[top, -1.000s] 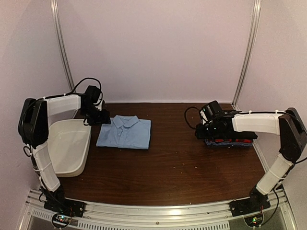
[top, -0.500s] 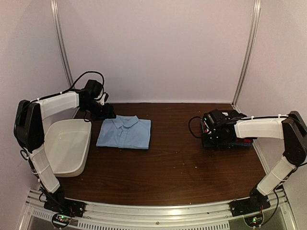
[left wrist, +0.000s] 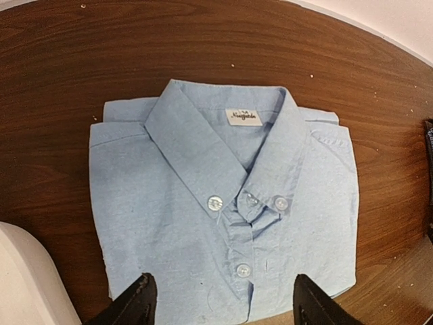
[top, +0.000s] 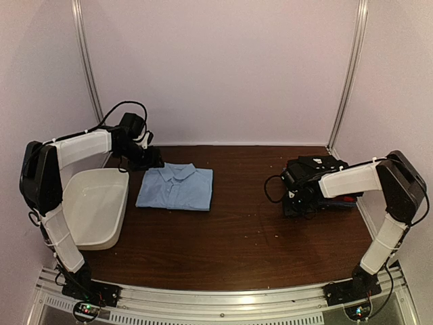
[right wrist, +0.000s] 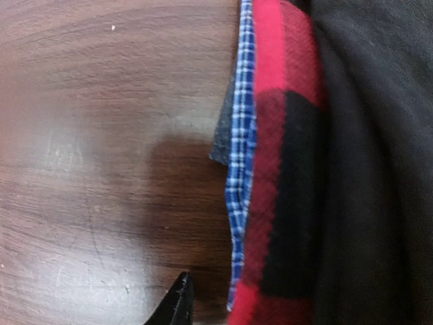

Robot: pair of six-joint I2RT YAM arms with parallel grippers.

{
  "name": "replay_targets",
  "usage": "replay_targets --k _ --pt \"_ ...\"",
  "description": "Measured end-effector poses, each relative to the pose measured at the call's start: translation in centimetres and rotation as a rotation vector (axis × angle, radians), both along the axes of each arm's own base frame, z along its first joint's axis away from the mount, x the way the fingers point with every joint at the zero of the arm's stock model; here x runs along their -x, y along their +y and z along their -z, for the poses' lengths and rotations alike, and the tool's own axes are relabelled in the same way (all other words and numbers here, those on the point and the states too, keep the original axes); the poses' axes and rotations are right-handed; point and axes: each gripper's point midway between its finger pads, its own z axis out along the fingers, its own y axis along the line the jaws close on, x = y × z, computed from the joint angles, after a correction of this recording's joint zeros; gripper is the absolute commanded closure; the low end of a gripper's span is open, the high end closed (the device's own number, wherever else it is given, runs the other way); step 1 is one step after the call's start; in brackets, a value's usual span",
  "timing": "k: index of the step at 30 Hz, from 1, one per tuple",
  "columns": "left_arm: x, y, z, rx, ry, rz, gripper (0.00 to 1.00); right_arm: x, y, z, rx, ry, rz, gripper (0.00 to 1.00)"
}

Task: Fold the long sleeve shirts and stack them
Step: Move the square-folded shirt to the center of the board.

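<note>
A light blue collared shirt (top: 176, 187) lies folded flat on the table, left of centre; it fills the left wrist view (left wrist: 223, 203), collar and buttons up. My left gripper (top: 151, 160) hovers at its far left edge, open and empty, both fingers spread wide over the shirt (left wrist: 226, 308). A stack of folded shirts (top: 344, 200) lies at the right, mostly hidden by my right arm. Its side shows blue check (right wrist: 240, 135), red and black (right wrist: 277, 135) and black (right wrist: 372, 169) layers. My right gripper (top: 293, 200) is low at the stack's left edge. One finger (right wrist: 177, 301) shows beside the stack, apart from it.
A white plastic tub (top: 101, 173) stands at the left, beside the blue shirt, and its corner shows in the left wrist view (left wrist: 27, 284). The brown table (top: 243, 230) runs to walls at the back and sides. Cables hang by both wrists.
My right gripper has swung back right and dropped to the stack's left edge. My left gripper rose and shifted slightly toward the shirt's collar side, then stayed still.
</note>
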Motion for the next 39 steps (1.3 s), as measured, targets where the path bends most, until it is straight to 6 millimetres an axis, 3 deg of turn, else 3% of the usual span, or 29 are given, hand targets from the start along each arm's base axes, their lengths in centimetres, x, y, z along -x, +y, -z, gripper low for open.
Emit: replay_targets --k 23,32,39 --pt "0.4 0.1 0.0 0.001 0.001 0.002 0.30 -2.3 -1.9 -0.7 0.022 -0.139 0.193 0.78" --pt "0.4 0.0 0.0 0.003 0.002 0.003 0.30 -2.5 -2.0 -0.8 0.029 -0.153 0.200 1.00" --pt "0.4 0.0 0.0 0.004 0.003 0.004 0.30 -2.5 -1.6 -0.5 0.029 -0.144 0.182 1.00"
